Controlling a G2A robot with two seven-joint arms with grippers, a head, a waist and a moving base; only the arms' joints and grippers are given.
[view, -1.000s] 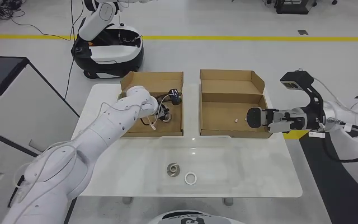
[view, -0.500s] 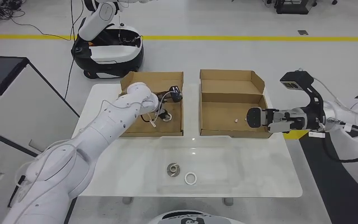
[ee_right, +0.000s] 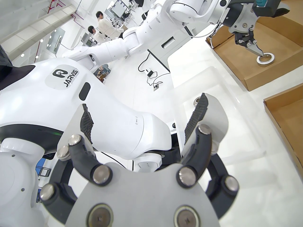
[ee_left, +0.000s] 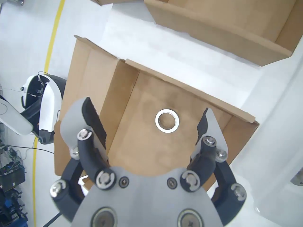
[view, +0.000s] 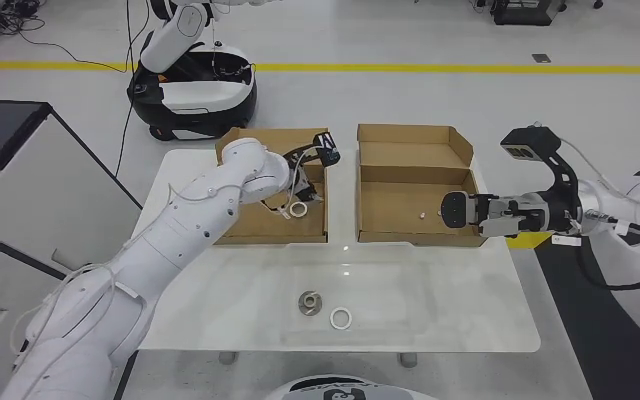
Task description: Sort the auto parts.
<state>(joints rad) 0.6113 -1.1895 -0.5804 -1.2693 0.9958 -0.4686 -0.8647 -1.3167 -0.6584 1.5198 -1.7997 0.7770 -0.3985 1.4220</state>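
Open left gripper over white ring on floor of left cardboard box. Open, empty right gripper at outer edge of right cardboard box. On table: metal part beside second white ring.

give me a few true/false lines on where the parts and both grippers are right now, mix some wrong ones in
1. A white ring lies on the floor of the left box. True.
2. The left gripper is shut on that ring. False: its fingers are open, and the ring lies on the box floor.
3. Two parts lie on the table in front of the boxes. True: a metal part and a second white ring.
4. The right box holds nothing. False: a small pale part lies on its floor.
5. The right gripper is open. True.
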